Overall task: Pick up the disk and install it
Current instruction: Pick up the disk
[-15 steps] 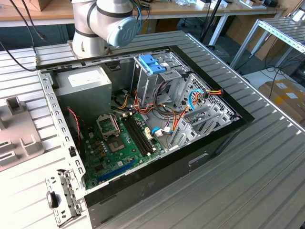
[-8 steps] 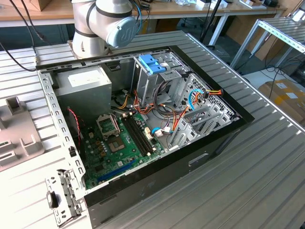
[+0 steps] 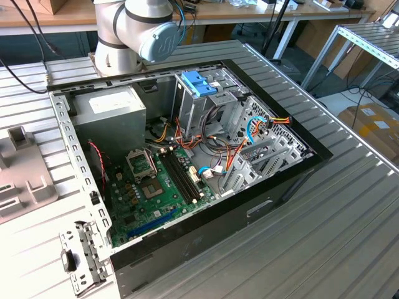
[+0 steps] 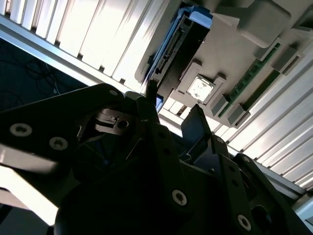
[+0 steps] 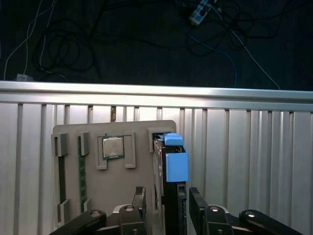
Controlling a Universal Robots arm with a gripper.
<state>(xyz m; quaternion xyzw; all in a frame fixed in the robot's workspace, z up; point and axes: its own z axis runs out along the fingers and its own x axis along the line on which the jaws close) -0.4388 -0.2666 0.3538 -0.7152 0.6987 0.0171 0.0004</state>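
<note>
Jaws stand open, wider than the disk [image 5: 173, 166] is thick, and they grip nothing. In both wrist views the disk [image 4: 181, 39] lines up with the gap between the two black fingers [image 5: 140, 200]. You cannot tell whether either one touches it.

Your disk stands on its long edge in a slot of a flat, pale grey plastic holder [image 5: 112, 186]. It is a thin dark slab with a light-blue plastic rail along its edge and a blocky blue end piece. Beside it in the same holder [image 4: 230, 54] you have a square chip [image 5: 113, 147] with a dull metal cap, seated in a framed pocket. Past the chip are two narrow green memory sticks [image 5: 82, 181] standing in slots.

The holder lies on a worktop [image 5: 254, 161] of ribbed aluminium slats.

In the exterior view, the open computer case [image 3: 206, 237] fills the middle, black-edged, with bare sheet-metal walls. A green circuit board [image 3: 143, 193] lies on its floor, towards seven o'clock. A blue plastic bracket [image 3: 198, 83] tops the metal cage at twelve o'clock. The arm [image 3: 137, 28], rounded and grey, rises at eleven o'clock. An edge of the holder [image 3: 25, 187] shows at nine o'clock, well apart from the case.
</note>
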